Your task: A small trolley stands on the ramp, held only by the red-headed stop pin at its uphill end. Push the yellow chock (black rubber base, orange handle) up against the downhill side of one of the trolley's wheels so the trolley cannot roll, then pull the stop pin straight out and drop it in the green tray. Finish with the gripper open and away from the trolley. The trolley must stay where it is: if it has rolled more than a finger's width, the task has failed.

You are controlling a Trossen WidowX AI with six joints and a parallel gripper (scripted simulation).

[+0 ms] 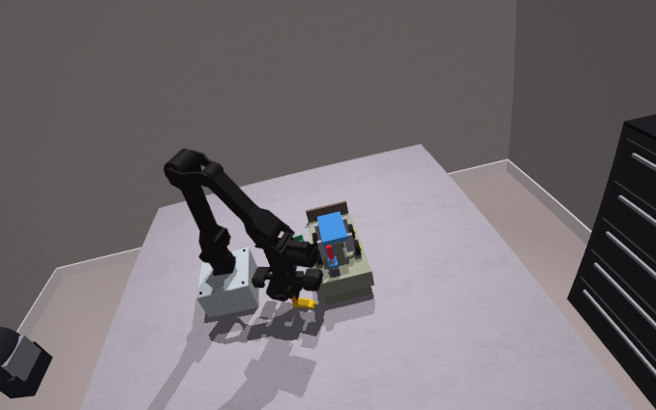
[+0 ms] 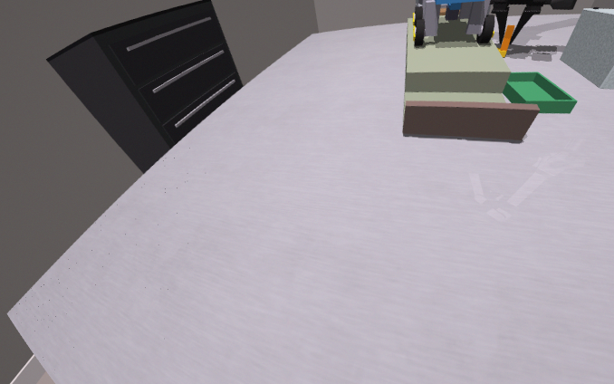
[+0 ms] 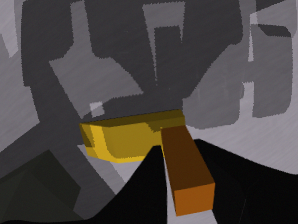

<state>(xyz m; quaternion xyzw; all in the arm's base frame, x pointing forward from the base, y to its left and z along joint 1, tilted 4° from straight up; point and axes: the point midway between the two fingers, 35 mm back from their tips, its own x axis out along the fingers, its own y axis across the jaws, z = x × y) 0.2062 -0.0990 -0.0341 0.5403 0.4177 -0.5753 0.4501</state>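
Evidently the chock [image 1: 305, 303] [image 2: 503, 52] [image 3: 120, 142] is being picked up: the fingers, nearly closed around its orange handle [image 2: 507, 38] [image 3: 187, 155] beside the ramp [image 1: 345, 285] [image 2: 457, 60], need a confirmed grip before lifting.

Looks like smooth, matt plastic on the tray [image 1: 298, 238] [image 2: 558, 107]; like metal on the drawer handles [image 1: 629, 248] [image 2: 188, 72]; speckled, slightly rough on the pedestal [image 1: 229, 303] [image 2: 590, 54]; finely streaked, faintly glossy on the counter [image 1: 435, 314] [image 2: 272, 226] [image 3: 260, 145].

Gripper [image 1: 293, 298] [image 2: 505, 43] [image 3: 176, 149] angled down, fingers close together, seemingly clamped.
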